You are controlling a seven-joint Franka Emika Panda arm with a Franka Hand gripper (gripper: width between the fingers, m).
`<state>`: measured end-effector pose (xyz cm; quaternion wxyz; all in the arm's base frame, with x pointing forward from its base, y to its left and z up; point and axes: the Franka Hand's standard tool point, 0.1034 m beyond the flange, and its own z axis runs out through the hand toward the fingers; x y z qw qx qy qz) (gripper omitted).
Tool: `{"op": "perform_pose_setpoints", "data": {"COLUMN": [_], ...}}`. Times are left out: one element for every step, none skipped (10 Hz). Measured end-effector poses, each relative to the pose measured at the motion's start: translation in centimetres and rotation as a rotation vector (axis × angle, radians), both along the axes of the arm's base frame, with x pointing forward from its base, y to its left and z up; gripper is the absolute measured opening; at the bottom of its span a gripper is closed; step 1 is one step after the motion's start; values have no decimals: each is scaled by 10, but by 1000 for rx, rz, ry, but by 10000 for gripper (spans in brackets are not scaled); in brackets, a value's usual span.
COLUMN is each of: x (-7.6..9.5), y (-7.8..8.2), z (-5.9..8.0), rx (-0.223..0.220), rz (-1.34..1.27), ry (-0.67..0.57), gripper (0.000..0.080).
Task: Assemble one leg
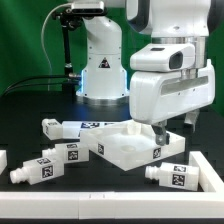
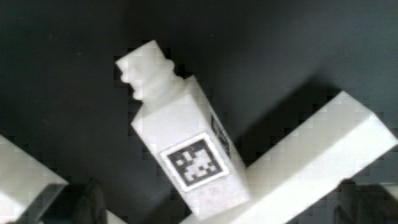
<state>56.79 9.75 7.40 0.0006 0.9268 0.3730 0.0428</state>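
Your arm [image 1: 165, 70] stood over the dark table [image 1: 100, 205], bent down at the exterior view's right. Under it sat the big white square panel [image 1: 125, 148], flat on the table. Other legs [image 1: 52, 166] lay loose around the panel, well apart from the one you were working.

The leg [image 2: 192, 140] filled the middle of the wrist view. It lay at a slant with its tag mark facing the camera and its narrower stub end pointing away from the gripper [image 1: 160, 127]. Its blunt end crossed in front of a white edge that looked like the frame bar at the table's right. Whether it rested on that bar or hung clear of it, you couldn't tell. From the exterior view the leg itself was in plain sight below the gripper, by the panel's near right side.

The fingers [image 2: 45, 205] showed only as dark shapes at the corners of the wrist view. They looked spread wide, either side of the leg and touching nothing.

So, as I read it, you were on the pick-up, lined up but not yet gripping. Next you'd need to come down square across the leg's narrow sides and close firmly, then turn the stub end toward the panel
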Motion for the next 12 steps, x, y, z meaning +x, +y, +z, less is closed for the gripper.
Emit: {"op": "perform_pose_setpoints", "data": {"x": [0, -1, -13, -19, -17, -20, -20, -20, -20, -17, -5, 7], "y": [0, -5, -18, -23, -15, -11, -12, -12, -12, -11, -6, -1], "z": [0, -1, -11, -19, -23, -31, -31, -31, -32, -33, -35, -40], "rx": [0, -5, -14, -23, -35, -33, -33, -32, -32, -32, -30, -26], "rz": [1, 69, 166, 211, 277, 294, 289, 289, 289, 290, 293, 295], "ry": [0, -19, -43, -27, -47, -49, -46, -46, -44, -47, -60, -69], "gripper": [649, 649, 649, 649, 649, 649, 649, 649, 650, 650, 649, 649]}}
